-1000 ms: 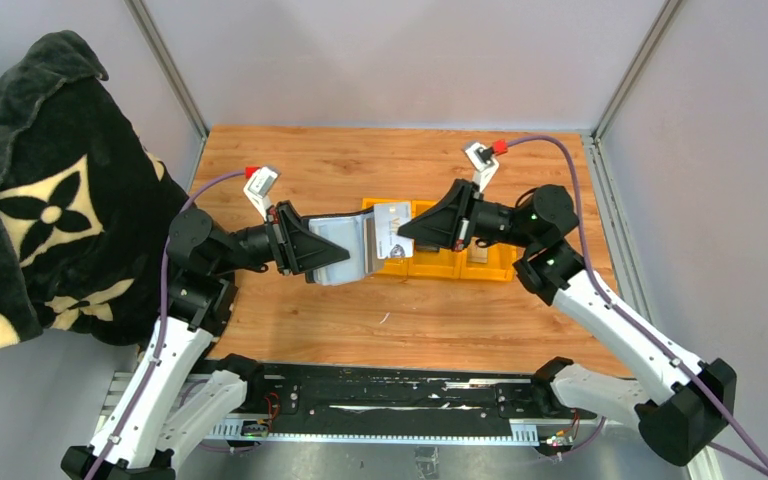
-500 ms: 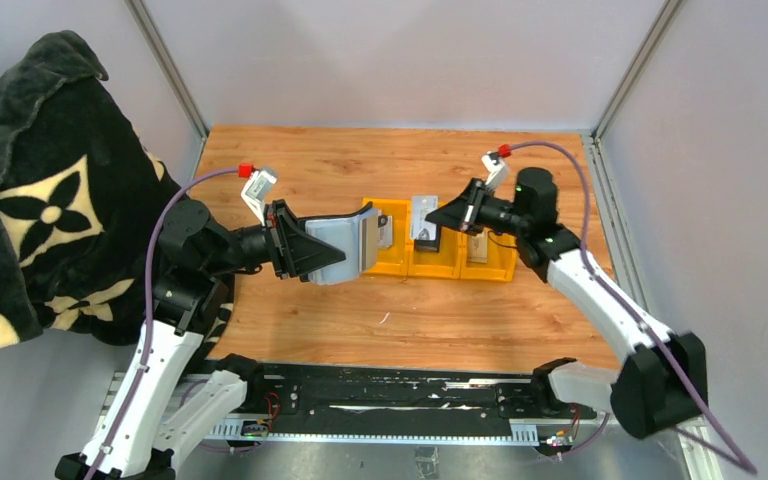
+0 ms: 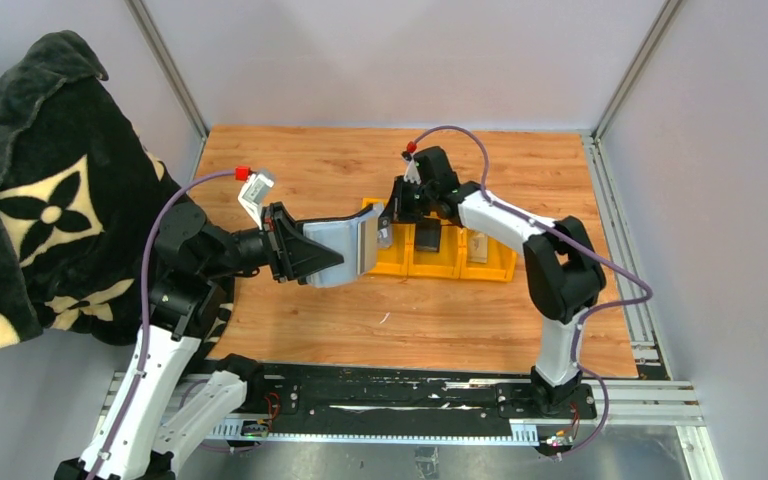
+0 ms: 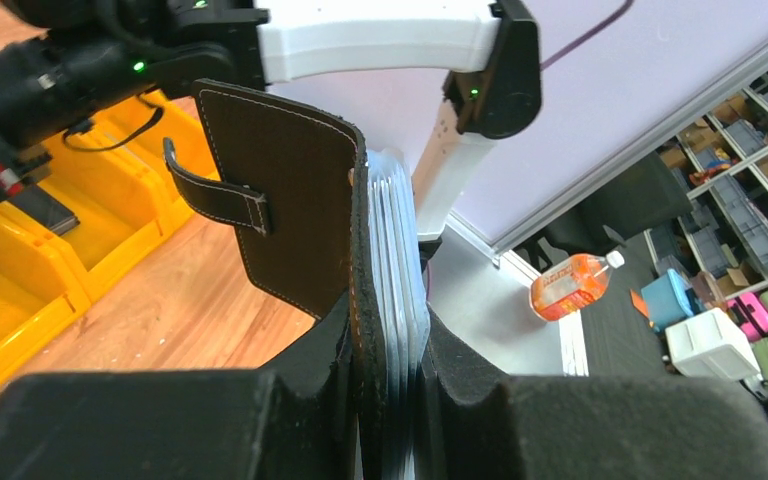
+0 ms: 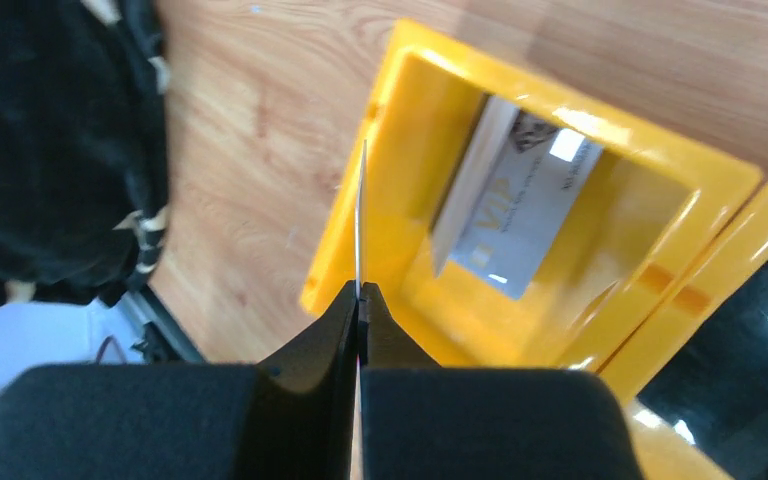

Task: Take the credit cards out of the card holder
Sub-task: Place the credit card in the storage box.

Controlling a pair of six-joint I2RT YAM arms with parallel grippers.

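My left gripper (image 3: 312, 253) is shut on the black card holder (image 3: 352, 247) and holds it open above the table. In the left wrist view the gripper (image 4: 385, 400) pinches the holder's black flap with its strap tab (image 4: 290, 200) together with a stack of clear sleeves (image 4: 397, 250). My right gripper (image 3: 396, 203) is over the left yellow bin, close to the holder. In the right wrist view it (image 5: 360, 300) is shut on a thin credit card seen edge-on (image 5: 362, 215). A silver card (image 5: 520, 210) lies in the bin below.
Three joined yellow bins (image 3: 440, 266) stand mid-table. The middle one holds a black block (image 3: 427, 237) and the right one a card (image 3: 477, 246). A black patterned blanket (image 3: 40, 190) hangs at the left. Grey walls enclose the table.
My right arm has swung left from the middle bin to over the left bin, still holding a card. My left gripper and the holder have barely moved.
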